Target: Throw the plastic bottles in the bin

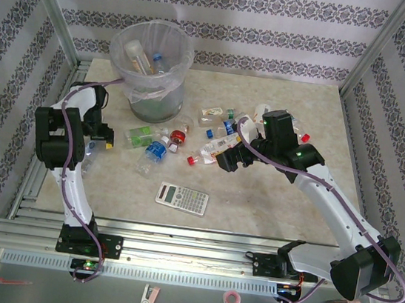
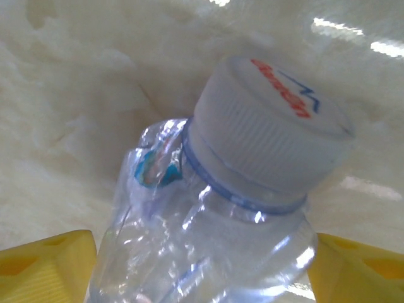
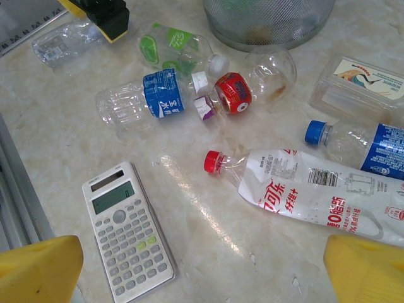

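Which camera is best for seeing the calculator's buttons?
The right wrist camera. There the calculator lies close up and whole, face up, so its screen and its rows of buttons are plain to see. The top external camera also has all of it, but small, with the buttons too tiny to make out.

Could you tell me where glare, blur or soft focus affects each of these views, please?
Left wrist view: the bottle is very close and slightly soft; the table behind is blurred, with bright glints. Right wrist view: sharp, with one pale glare streak on the table beside the calculator. Top external view: even light, faint shadows.
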